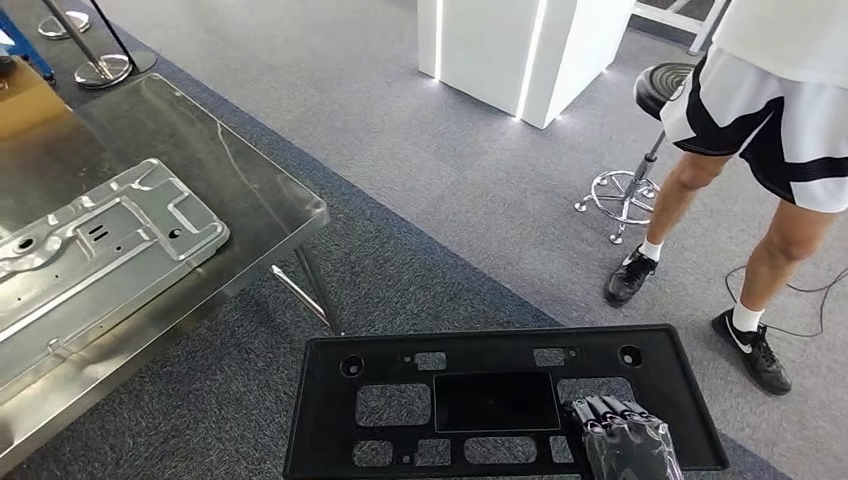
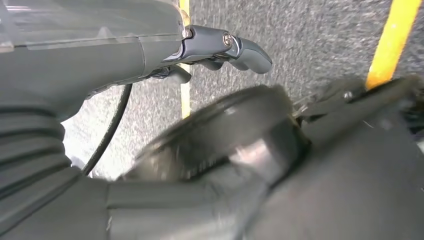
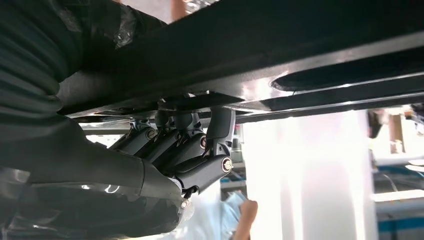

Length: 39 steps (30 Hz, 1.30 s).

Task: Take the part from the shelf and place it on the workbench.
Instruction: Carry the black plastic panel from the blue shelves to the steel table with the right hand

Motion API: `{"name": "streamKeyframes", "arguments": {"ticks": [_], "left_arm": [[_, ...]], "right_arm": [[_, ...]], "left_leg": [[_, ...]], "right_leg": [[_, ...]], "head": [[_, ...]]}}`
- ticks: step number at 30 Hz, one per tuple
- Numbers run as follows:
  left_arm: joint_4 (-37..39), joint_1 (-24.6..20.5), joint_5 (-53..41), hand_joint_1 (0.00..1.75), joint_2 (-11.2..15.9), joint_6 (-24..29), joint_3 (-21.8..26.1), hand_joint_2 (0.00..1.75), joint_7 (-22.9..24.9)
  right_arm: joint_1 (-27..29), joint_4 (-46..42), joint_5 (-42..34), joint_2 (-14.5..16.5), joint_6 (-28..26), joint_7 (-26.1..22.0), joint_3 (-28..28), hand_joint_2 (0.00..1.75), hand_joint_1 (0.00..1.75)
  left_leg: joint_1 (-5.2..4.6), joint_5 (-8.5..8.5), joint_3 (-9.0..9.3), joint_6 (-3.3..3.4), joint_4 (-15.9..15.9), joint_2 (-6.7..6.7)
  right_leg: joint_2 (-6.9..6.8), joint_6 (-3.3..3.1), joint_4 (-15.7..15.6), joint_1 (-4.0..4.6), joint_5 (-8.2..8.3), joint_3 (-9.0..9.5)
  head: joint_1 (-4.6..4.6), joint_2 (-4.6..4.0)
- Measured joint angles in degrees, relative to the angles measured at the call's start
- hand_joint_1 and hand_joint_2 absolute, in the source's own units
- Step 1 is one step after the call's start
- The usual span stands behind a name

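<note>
Black panel (image 1: 500, 400) is off the shelf, gripped by right hand (image 1: 622, 440); left hand (image 2: 220, 47) hangs empty, fingers curled. Steel table (image 1: 250, 180) near; placing remains.

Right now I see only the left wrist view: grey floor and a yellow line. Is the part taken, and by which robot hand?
Observer: Yes. The right robot hand holds the black part by its near edge.
Operator: Where is the workbench?
Observer: The workbench stands ahead on the left; the part is not over it yet.
Operator: Does anything lie on it?
Observer: Yes, a silver panel lies on it.
</note>
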Motion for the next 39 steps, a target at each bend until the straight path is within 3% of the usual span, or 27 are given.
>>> {"name": "streamKeyframes", "arguments": {"ticks": [1,3,5,7,9,10,11,12,13,14,16,18,20,22,24,26,27,28,29,31,33,35,36,37,39], "left_arm": [[0.01,0.16,-0.07,0.00,0.02,0.05,0.00,1.75,0.11],[0.02,0.39,-0.05,0.00,0.05,0.10,0.01,1.75,0.18],[0.02,0.47,0.03,0.00,-0.01,0.10,0.01,1.75,0.13],[0.01,0.50,0.07,0.00,-0.12,0.12,0.02,1.75,0.09],[0.01,0.47,0.07,0.00,-0.20,0.14,0.03,1.75,0.07],[0.01,0.44,0.07,0.00,-0.23,0.14,0.03,1.75,0.07],[0.01,0.44,0.07,0.00,-0.26,0.13,0.03,1.75,0.08],[0.02,0.44,0.07,0.00,-0.31,0.10,0.03,1.75,0.08],[0.02,0.43,0.08,0.00,-0.37,0.08,0.03,1.75,0.10],[0.02,0.42,0.07,0.00,-0.44,0.07,0.03,1.75,0.12],[0.02,0.37,0.06,0.00,-0.60,0.04,0.03,1.75,0.17],[0.02,0.30,0.05,0.00,-0.64,-0.01,0.04,1.75,0.18],[0.02,0.24,0.07,0.00,-0.63,-0.04,0.07,1.75,0.16],[0.02,0.22,0.07,0.00,-0.53,-0.04,0.09,1.75,0.18],[0.01,0.07,0.10,0.00,-0.29,-0.10,0.17,1.75,0.10],[-0.01,-0.26,0.16,0.00,-0.11,-0.20,0.30,1.75,-0.04],[-0.01,-0.38,0.16,0.00,-0.09,-0.22,0.34,1.75,-0.06],[-0.01,-0.40,0.16,0.00,-0.09,-0.20,0.36,1.75,0.02],[0.00,-0.34,0.14,0.00,-0.10,-0.18,0.36,1.75,0.16],[0.01,-0.04,0.07,0.00,-0.07,-0.07,0.37,1.75,0.66],[0.02,0.23,0.03,0.00,0.02,0.00,0.47,1.75,1.16],[0.02,0.26,0.02,0.00,0.04,-0.03,0.68,1.75,1.48],[0.02,0.24,0.01,0.00,-0.01,-0.07,0.80,1.75,1.59],[0.02,0.22,0.02,0.00,-0.05,-0.13,0.95,1.75,1.70],[0.02,0.16,0.02,0.00,-0.19,-0.23,1.19,1.75,1.90]], "right_arm": [[0.10,-0.57,0.11,-0.34,0.07,0.14,0.05,1.75,1.69],[0.32,-1.42,0.21,-0.88,0.22,0.22,0.09,1.75,1.69],[0.43,-1.95,0.24,-1.31,0.52,0.25,0.11,1.75,1.69],[0.45,-2.32,0.28,-1.75,0.77,0.24,0.15,1.75,1.69],[0.61,-2.55,0.32,-2.03,0.73,0.29,0.18,1.75,1.69],[0.72,-2.61,0.32,-2.16,0.70,0.33,0.20,1.75,1.69],[0.84,-2.62,0.32,-2.36,0.69,0.37,0.22,1.75,1.69],[0.98,-2.62,0.33,-2.61,0.68,0.39,0.25,1.75,1.69],[1.12,-2.63,0.35,-2.94,0.66,0.40,0.27,1.75,1.69],[1.26,-2.65,0.37,-3.24,0.63,0.41,0.28,1.75,1.69],[1.53,-2.69,0.42,-3.77,0.56,0.43,0.29,1.75,1.69],[1.84,-2.79,0.46,-4.14,0.49,0.45,0.32,1.75,1.69],[2.00,-2.89,0.49,-4.40,0.45,0.47,0.34,1.75,1.69],[2.03,-2.96,0.51,-4.58,0.43,0.47,0.35,1.75,1.69],[2.05,-3.05,0.55,-4.63,0.45,0.49,0.35,1.75,1.69],[1.94,-3.08,0.56,-4.59,0.67,0.51,0.35,1.75,1.69],[1.90,-3.09,0.57,-4.57,0.80,0.51,0.35,1.75,1.69],[1.88,-3.11,0.62,-4.56,0.90,0.51,0.35,1.75,1.69],[1.90,-3.16,0.67,-4.57,0.96,0.51,0.35,1.75,1.69],[1.90,-3.35,0.77,-4.57,0.98,0.51,0.35,1.75,1.69],[1.89,-3.63,0.75,-4.56,1.13,0.54,0.35,1.75,1.69],[1.89,-3.91,0.72,-4.67,1.31,0.57,0.35,1.75,1.69],[1.89,-4.05,0.70,-4.80,1.35,0.56,0.35,1.75,1.69],[1.93,-4.25,0.68,-4.95,1.38,0.54,0.35,1.75,1.69],[1.98,-4.59,0.49,-5.19,1.40,0.51,0.35,1.75,1.69]], "left_leg": [[-0.15,1.09,1.11,0.27,-3.04,1.26],[-0.53,0.83,1.58,1.00,-5.69,2.34],[-0.47,0.90,1.53,1.94,-6.85,1.08],[-0.18,1.54,1.75,2.71,-7.43,-0.18],[-0.07,1.86,1.85,3.10,-7.60,-1.25],[-0.08,1.91,1.81,3.18,-7.55,-1.84],[-0.09,1.91,1.84,3.21,-7.48,-2.46],[-0.10,1.85,1.93,3.20,-7.40,-3.14],[-0.09,1.74,2.13,3.16,-7.31,-3.87],[-0.06,1.54,2.40,3.07,-7.20,-4.59],[-0.08,0.94,2.44,2.69,-6.80,-5.91],[0.01,0.55,1.90,2.16,-6.51,-7.06],[0.18,0.37,1.70,1.63,-6.49,-7.87],[0.09,-1.01,1.17,0.97,-4.54,-6.00],[-0.04,-4.32,-1.28,0.36,1.61,-3.29],[-0.08,-6.92,-4.04,0.09,8.38,-2.67],[-0.09,-6.71,-4.35,0.09,9.52,-2.57],[-0.10,-5.31,-3.68,0.17,8.43,-2.34],[-0.09,-2.99,-2.29,0.35,5.33,-1.75],[-0.34,0.84,0.39,0.97,-1.63,1.24],[-0.79,1.42,1.13,1.63,-5.25,3.48],[-0.87,1.08,1.04,2.26,-6.64,2.67],[-0.70,1.21,1.21,2.57,-7.19,1.92],[-0.49,1.53,1.36,2.88,-7.52,1.16],[-0.17,1.96,1.70,3.25,-7.89,-0.20]], "right_leg": [[-0.49,0.18,0.04,0.12,-0.03,0.04],[-1.60,0.66,0.09,0.32,0.14,-0.34],[-2.58,1.25,0.18,0.28,0.21,-0.60],[-0.67,1.75,2.21,0.11,-1.23,-1.32],[2.49,2.01,8.70,0.00,-4.62,-4.35],[3.24,2.06,12.58,-0.01,-6.10,-6.34],[3.56,2.09,15.35,0.00,-6.67,-7.91],[3.69,2.08,16.11,0.01,-6.06,-8.57],[3.84,2.02,14.56,-0.02,-4.31,-8.10],[4.30,1.95,11.02,-0.08,-1.82,-6.64],[6.75,1.75,3.78,-0.31,1.25,-3.44],[8.24,1.52,0.87,-0.36,1.26,-2.19],[7.23,1.16,0.44,-0.41,1.01,-2.00],[5.88,0.58,-0.08,-0.58,0.84,-1.42],[4.34,0.03,-0.36,-0.52,0.52,-0.77],[2.76,-0.19,-0.34,-0.36,0.09,-0.31],[2.01,-0.20,-0.33,-0.28,-0.14,-0.03],[1.30,-0.20,-0.32,-0.19,-0.36,0.31],[0.64,-0.17,-0.32,-0.09,-0.57,0.66],[-0.47,-0.01,-0.33,0.19,-0.82,1.04],[-1.51,0.34,-0.25,0.45,-0.70,0.62],[-2.72,0.86,-0.28,0.58,-0.53,0.26],[-2.35,1.13,-0.11,0.50,-0.73,0.26],[-1.18,1.39,0.79,0.39,-1.40,-0.02],[2.18,1.78,6.26,0.06,-4.37,-2.47]], "head": [[-0.01,0.00],[0.01,0.00],[0.01,0.00],[0.04,0.00],[0.10,0.00],[0.12,0.00],[0.12,0.00],[0.13,0.00],[0.13,0.00],[0.13,0.00],[0.12,0.00],[0.11,0.00],[0.08,0.00],[0.05,0.00],[0.03,0.00],[0.01,0.00],[0.01,0.00],[0.01,0.00],[0.01,0.00],[0.04,0.00],[0.05,0.00],[0.05,0.00],[0.10,0.00],[0.12,0.00],[0.21,0.00]]}}
